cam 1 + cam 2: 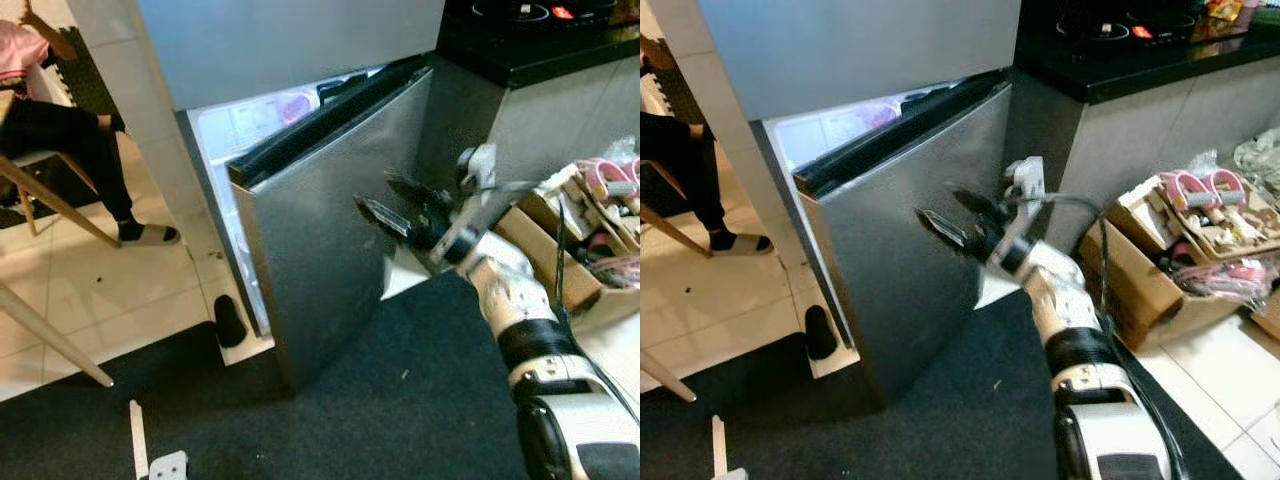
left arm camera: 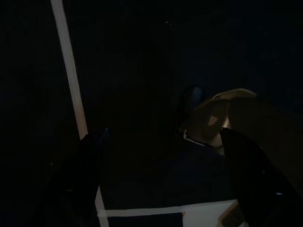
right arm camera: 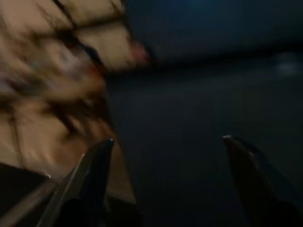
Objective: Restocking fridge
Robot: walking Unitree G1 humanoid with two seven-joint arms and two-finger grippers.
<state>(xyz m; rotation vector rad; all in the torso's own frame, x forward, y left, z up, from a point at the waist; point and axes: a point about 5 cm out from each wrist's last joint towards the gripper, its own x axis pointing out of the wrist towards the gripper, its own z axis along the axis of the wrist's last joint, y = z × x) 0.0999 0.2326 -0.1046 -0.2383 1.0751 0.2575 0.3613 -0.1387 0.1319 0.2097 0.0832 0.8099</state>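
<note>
The fridge's lower door (image 1: pixel 320 230) is steel grey and stands partly ajar, with a strip of white lit interior (image 1: pixel 250 120) showing above its black top edge. My right gripper (image 1: pixel 385 205) is raised in front of the door's outer face, open, with nothing between its fingers (image 3: pixel 90 165). In the right wrist view the dark door surface lies ahead, blurred. The left wrist view is very dark; my left gripper (image 2: pixel 161 156) points down at the floor with its fingers (image 2: pixel 251 165) spread open.
A person's black-clad leg and sock (image 1: pixel 140 230) are at the far left beside wooden chair legs (image 1: pixel 50 200). A black slipper (image 1: pixel 230 320) lies by the fridge base. Cardboard boxes of goods (image 1: pixel 590 220) stand at the right below a dark counter (image 1: pixel 540 50). A black mat (image 1: pixel 400 400) covers the floor.
</note>
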